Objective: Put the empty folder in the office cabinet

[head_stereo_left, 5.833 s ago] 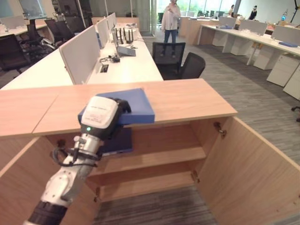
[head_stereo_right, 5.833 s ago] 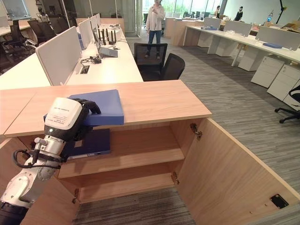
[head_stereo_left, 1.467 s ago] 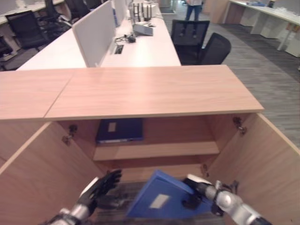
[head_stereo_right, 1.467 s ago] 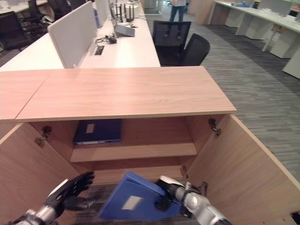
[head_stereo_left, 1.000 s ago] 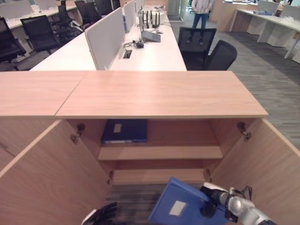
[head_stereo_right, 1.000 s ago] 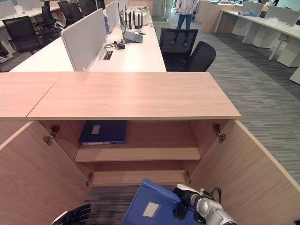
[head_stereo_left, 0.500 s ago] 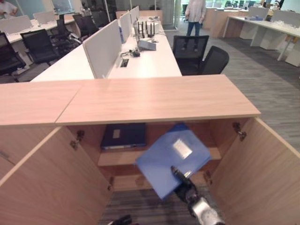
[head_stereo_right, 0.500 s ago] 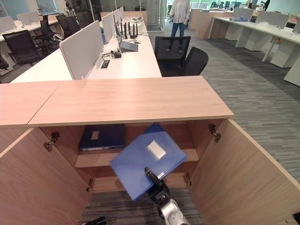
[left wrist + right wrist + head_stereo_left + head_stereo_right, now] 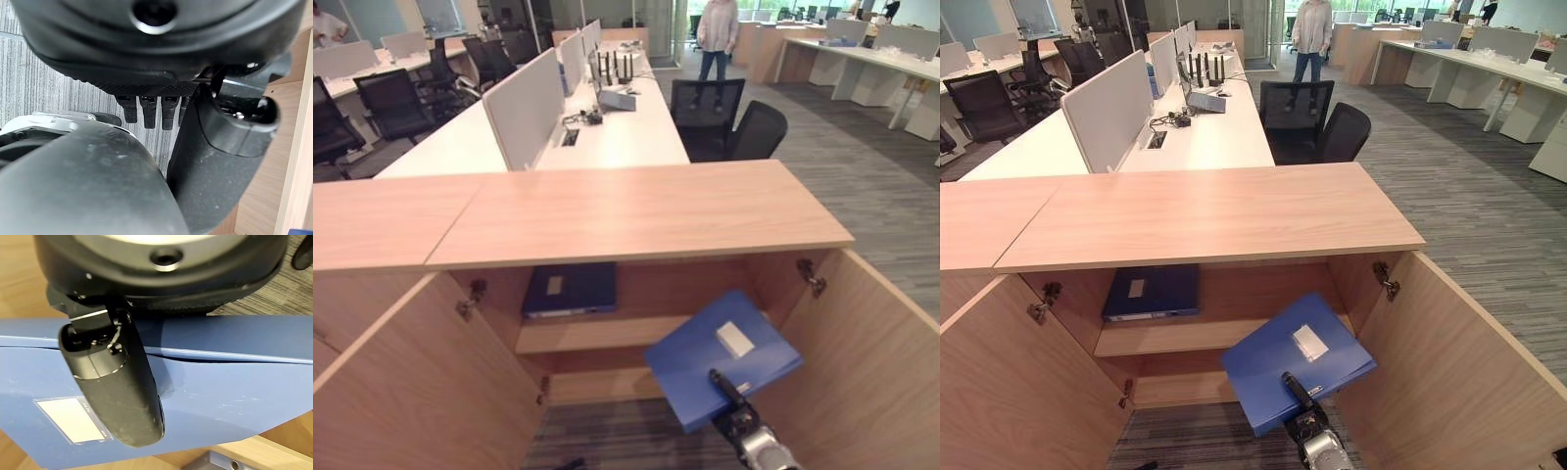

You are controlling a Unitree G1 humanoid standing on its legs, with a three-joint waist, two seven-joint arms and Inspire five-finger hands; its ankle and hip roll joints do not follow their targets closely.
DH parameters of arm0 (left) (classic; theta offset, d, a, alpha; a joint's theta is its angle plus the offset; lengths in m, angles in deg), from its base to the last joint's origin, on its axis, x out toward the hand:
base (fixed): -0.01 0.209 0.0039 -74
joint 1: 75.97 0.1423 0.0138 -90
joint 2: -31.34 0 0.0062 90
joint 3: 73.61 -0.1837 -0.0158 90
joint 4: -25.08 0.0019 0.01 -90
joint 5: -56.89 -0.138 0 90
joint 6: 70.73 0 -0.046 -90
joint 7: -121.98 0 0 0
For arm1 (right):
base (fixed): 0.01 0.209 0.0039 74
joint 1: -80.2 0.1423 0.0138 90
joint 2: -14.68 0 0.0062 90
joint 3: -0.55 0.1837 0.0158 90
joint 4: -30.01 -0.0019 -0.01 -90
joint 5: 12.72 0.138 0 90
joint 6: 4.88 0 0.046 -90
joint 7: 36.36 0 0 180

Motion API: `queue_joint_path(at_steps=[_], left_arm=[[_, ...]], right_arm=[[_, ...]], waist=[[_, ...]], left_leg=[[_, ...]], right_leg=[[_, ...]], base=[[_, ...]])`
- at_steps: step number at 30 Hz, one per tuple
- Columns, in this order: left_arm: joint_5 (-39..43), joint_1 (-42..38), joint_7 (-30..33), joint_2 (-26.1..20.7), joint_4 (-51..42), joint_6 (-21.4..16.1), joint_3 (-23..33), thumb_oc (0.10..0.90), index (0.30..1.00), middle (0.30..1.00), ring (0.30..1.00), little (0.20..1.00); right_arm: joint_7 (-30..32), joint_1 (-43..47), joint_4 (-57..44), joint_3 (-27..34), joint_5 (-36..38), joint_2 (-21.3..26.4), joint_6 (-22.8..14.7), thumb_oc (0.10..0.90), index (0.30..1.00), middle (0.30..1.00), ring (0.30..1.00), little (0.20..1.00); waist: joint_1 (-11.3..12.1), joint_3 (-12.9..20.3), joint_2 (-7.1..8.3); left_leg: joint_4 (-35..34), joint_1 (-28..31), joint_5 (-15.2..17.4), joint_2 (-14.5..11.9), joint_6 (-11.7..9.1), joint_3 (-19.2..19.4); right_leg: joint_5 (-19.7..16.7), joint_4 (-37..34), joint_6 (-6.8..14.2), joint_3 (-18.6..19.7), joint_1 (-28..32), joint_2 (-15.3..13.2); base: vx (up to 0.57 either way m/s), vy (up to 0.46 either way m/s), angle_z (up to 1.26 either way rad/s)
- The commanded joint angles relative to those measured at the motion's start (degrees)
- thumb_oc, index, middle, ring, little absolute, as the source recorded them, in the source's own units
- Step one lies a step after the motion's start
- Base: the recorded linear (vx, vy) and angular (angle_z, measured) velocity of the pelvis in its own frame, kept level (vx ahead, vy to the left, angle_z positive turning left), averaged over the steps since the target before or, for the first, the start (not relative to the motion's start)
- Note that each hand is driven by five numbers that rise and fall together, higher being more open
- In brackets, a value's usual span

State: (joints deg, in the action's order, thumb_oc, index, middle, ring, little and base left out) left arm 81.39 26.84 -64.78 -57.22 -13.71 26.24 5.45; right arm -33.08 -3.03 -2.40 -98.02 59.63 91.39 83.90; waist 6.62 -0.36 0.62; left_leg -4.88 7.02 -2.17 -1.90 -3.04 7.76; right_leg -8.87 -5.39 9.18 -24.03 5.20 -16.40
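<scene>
The blue folder [image 9: 1298, 360] is being held up in front of the open office cabinet [image 9: 1205, 220], tilting with its far edge reaching toward the right part of the upper shelf [image 9: 1185, 335] and its white label [image 9: 1310, 343] facing up. The right robot hand [image 9: 1298, 392] is gripping the folder at its near edge, the thumb [image 9: 117, 382] lying pressed across the top cover while the fingers are passing under it out of sight, so the folder is pinched between them. On the left part of the same shelf a darker blue folder [image 9: 1152, 292] is lying flat, well apart from the one being held. Both cabinet doors are standing wide open, the left door [image 9: 1018, 382] and the right door [image 9: 1440, 362] flanking the opening, and the lower shelf [image 9: 1180, 390] is showing beneath the upper one. The left robot hand [image 9: 151, 110] is hanging low over the grey carpet [image 9: 54, 83] beside the cabinet's wood, its fingers pointing straight down and loose, holding nothing. Beyond the cabinet top a white table [image 9: 1200, 132] with divider screens is carrying small devices, two black office chairs [image 9: 1317, 117] are standing beside it, and a person [image 9: 1312, 34] is standing farther back in the aisle.
</scene>
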Motion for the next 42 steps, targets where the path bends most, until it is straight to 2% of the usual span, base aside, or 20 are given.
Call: queue_joint_path(at_steps=[1,8,14,16,17,20,21,23,25,26,27,29,30,31,32,33,35,36,38,42], left_arm=[[2.21,0.03,-0.02,0.31,2.72,-0.29,-2.22,0.8,0.9,0.9,0.9,0.9],[5.53,-0.94,0.62,3.28,9.71,-0.29,0.28,0.8,0.9,0.9,0.9,0.9],[11.04,-1.97,0.3,4.91,21.45,0.46,8.74,0.8,0.9,0.9,0.9,0.9],[9.65,-2.36,1.63,4.5,25.78,-0.06,11.66,0.8,0.9,0.9,0.9,0.9],[6.05,-1.75,3.84,3.94,29.83,0.17,14.99,0.8,0.9,0.9,0.9,0.9],[4.81,-1.15,5.38,3.69,32.57,0.68,18.3,0.8,0.9,0.9,0.9,0.9],[0.34,-0.42,7.01,3.26,35.15,0.76,19.25,0.8,0.9,0.9,0.9,0.9],[-2.13,-0.37,7.82,3.04,36.18,0.68,18.81,0.8,0.9,0.9,0.9,0.9],[-11.34,-0.23,8.67,3.36,37.06,0.39,15.05,0.8,0.9,0.9,0.9,0.9],[-11.42,-0.25,8.64,3.41,37.08,0.37,15.04,0.8,0.9,0.9,0.9,0.9],[-15.99,-0.54,8.46,3.27,35.52,-0.5,11.2,0.8,0.9,0.9,0.9,0.9],[-16.76,-0.64,8.79,2.91,34.12,-0.82,9.78,0.8,0.9,0.9,0.9,0.9],[-17.08,-1.0,9.08,2.19,33.33,-1.14,8.78,0.8,0.9,0.9,0.9,0.9],[-17.5,-1.65,8.27,0.72,31.78,-1.93,6.98,0.8,0.9,0.9,0.9,0.9],[-17.52,-1.79,8.15,0.65,31.74,-1.91,6.97,0.8,0.9,0.9,0.9,0.9],[-14.27,-2.33,8.8,-0.68,29.97,-2.53,7.61,0.8,0.9,0.9,0.9,0.9],[-12.83,-2.62,8.8,-0.79,29.36,-2.82,8.11,0.8,0.9,0.9,0.9,0.9],[-11.27,-2.85,8.45,-0.89,27.58,-3.76,7.77,0.8,0.9,0.9,0.9,0.9],[-10.11,-3.18,8.01,-1.32,22.63,-4.71,3.88,0.8,0.9,0.9,0.9,0.9],[-8.32,-3.98,8.11,-0.94,20.37,-5.29,0.77,0.8,0.9,0.9,0.9,0.9]], right_arm=[[-5.34,8.98,-4.06,0.87,5.09,-6.19,-1.63,0.4,0.3,0.3,0.3,0.3],[-7.41,9.36,-7.19,1.58,11.42,-8.72,-2.39,0.4,0.3,0.3,0.3,0.3],[-9.07,12.07,-11.7,4.73,15.01,-8.3,-5.01,0.4,0.3,0.3,0.3,0.3],[-8.91,13.05,-13.04,6.35,15.74,-7.84,-6.55,0.4,0.3,0.3,0.3,0.3],[-8.34,14.13,-14.96,9.2,17.12,-7.81,-8.84,0.4,0.3,0.3,0.3,0.3],[-8.12,13.94,-16.72,11.85,19.14,-8.21,-10.55,0.4,0.3,0.3,0.3,0.3],[-7.96,13.07,-18.47,14.07,20.72,-8.36,-12.14,0.4,0.3,0.3,0.3,0.3],[-7.96,12.48,-19.65,14.47,20.85,-8.34,-12.88,0.4,0.3,0.3,0.3,0.3],[-8.27,12.22,-21.34,15.11,21.56,-8.19,-13.96,0.4,0.3,0.3,0.3,0.3],[-8.25,12.21,-21.36,15.12,21.56,-8.12,-13.97,0.4,0.3,0.3,0.3,0.3],[-8.67,12.03,-21.04,14.35,20.98,-8.52,-14.18,0.4,0.3,0.3,0.3,0.3],[-8.9,12.08,-20.47,14.18,20.85,-8.56,-14.1,0.4,0.3,0.3,0.3,0.3],[-9.11,12.29,-19.52,13.9,20.75,-8.33,-14.02,0.4,0.3,0.3,0.3,0.3],[-9.24,13.21,-17.38,13.22,21.56,-7.93,-14.56,0.4,0.3,0.3,0.3,0.3],[-9.44,13.55,-17.07,13.39,21.72,-7.83,-14.53,0.4,0.3,0.3,0.3,0.3],[-8.78,15.11,-15.03,12.93,21.95,-6.84,-14.78,0.4,0.3,0.3,0.3,0.3],[-9.15,15.75,-14.77,13.16,22.59,-6.69,-14.77,0.4,0.3,0.3,0.3,0.3],[-9.32,16.31,-14.69,12.81,23.17,-6.33,-15.28,0.4,0.3,0.3,0.3,0.3],[-9.13,18.48,-15.07,12.36,23.27,-4.78,-16.8,0.4,0.3,0.3,0.3,0.3],[-8.53,21.03,-15.48,11.43,23.12,-3.76,-17.49,0.4,0.3,0.3,0.3,0.3]], waist=[[1.9,-1.84,1.74],[2.25,-2.12,1.58],[3.93,-2.31,2.16],[4.61,-2.01,2.43],[5.78,-1.6,2.27],[7.0,-1.18,2.32],[7.87,-0.83,2.26],[7.87,-0.78,2.24],[7.29,-1.65,0.77],[7.45,-1.63,0.78],[7.27,-2.72,-0.48],[7.14,-3.57,-0.66],[6.7,-4.63,-0.75],[5.12,-7.24,-1.04],[5.42,-7.16,-0.99],[5.88,-9.53,0.2],[6.11,-10.25,0.13],[6.36,-10.72,-0.23],[6.78,-13.05,-0.86],[6.9,-15.49,-1.62]], left_leg=[[-0.12,1.83,7.11,-1.7,-0.64,-6.4],[-0.12,1.19,6.87,-1.53,-0.65,-6.65],[-0.12,-0.15,6.46,-0.74,-0.52,-8.09],[-0.12,-0.6,6.41,-0.19,-0.34,-8.85],[-0.12,-0.75,6.65,0.34,-0.09,-9.6],[-0.12,-1.34,6.59,1.4,0.29,-10.64],[-0.12,-1.91,6.52,2.54,0.65,-12.09],[-0.12,-2.17,6.27,3.19,0.93,-13.18],[-0.12,-1.9,6.41,4.49,2.26,-15.23],[-0.12,-1.96,6.39,4.58,2.32,-15.1],[-0.12,-1.39,7.88,3.5,2.5,-14.49],[-0.12,-1.34,8.03,3.08,2.49,-14.12],[-0.12,-1.79,7.81,2.45,2.39,-14.03],[-0.12,-2.05,7.44,1.98,2.32,-13.7],[-0.12,-2.28,7.4,1.91,2.26,-13.46],[-0.12,-2.89,6.61,2.37,1.57,-14.66],[-0.12,-3.43,6.49,1.61,0.98,-15.08],[-0.12,-4.03,7.14,0.14,0.43,-15.51],[-0.01,-8.18,5.84,-2.27,-0.7,-17.14],[0.1,-11.48,4.48,-2.98,-1.2,-18.79]], right_leg=[[-3.55,0.39,4.4,0.07,-1.57,-4.98],[-3.75,0.39,4.62,-0.59,-1.87,-5.11],[-4.08,0.39,4.98,-2.17,-1.51,-5.94],[-4.3,0.39,5.19,-2.92,-1.23,-6.66],[-4.41,0.52,5.52,-3.8,-0.77,-7.29],[-4.69,0.64,5.79,-5.01,-0.43,-8.36],[-5.46,1.14,5.82,-6.2,0.32,-9.59],[-6.16,2.15,5.82,-6.8,0.45,-10.44],[-9.21,9.41,5.82,-6.13,-2.18,-13.99],[-9.07,9.81,5.82,-5.84,-2.56,-14.18],[-6.67,12.86,5.82,-7.38,-4.37,-13.91],[-4.6,13.4,5.79,-7.89,-5.57,-12.43],[-2.62,12.82,5.25,-7.68,-7.43,-9.93],[-1.38,11.15,4.82,-5.2,-13.4,-4.51],[-1.53,10.97,4.77,-4.96,-13.71,-4.33],[-2.44,7.12,3.17,-4.72,-13.39,-2.04],[-2.31,6.53,2.97,-4.86,-13.2,-1.57],[-0.91,6.18,3.42,-4.48,-12.9,-0.67],[0.62,6.34,2.65,-6.09,-13.92,0.52],[1.85,7.82,2.18,-7.09,-16.03,0.57]], base=[[-0.02,0.039,0.0],[0.0,0.048,0.02],[0.01,0.043,0.1],[0.04,0.056,0.17],[0.02,0.058,0.17],[0.05,0.105,0.18],[0.08,0.153,0.23],[0.05,0.115,0.4],[0.03,0.184,0.43],[0.09,0.2,0.39],[0.1,0.098,0.22],[0.06,0.037,-0.02],[0.0,-0.052,-0.07],[-0.01,-0.048,-0.2],[0.08,-0.124,-0.24],[0.07,-0.108,-0.1],[0.09,-0.137,0.6],[0.06,-0.225,0.9],[-0.02,-0.223,0.52],[-0.1,-0.104,0.29]])
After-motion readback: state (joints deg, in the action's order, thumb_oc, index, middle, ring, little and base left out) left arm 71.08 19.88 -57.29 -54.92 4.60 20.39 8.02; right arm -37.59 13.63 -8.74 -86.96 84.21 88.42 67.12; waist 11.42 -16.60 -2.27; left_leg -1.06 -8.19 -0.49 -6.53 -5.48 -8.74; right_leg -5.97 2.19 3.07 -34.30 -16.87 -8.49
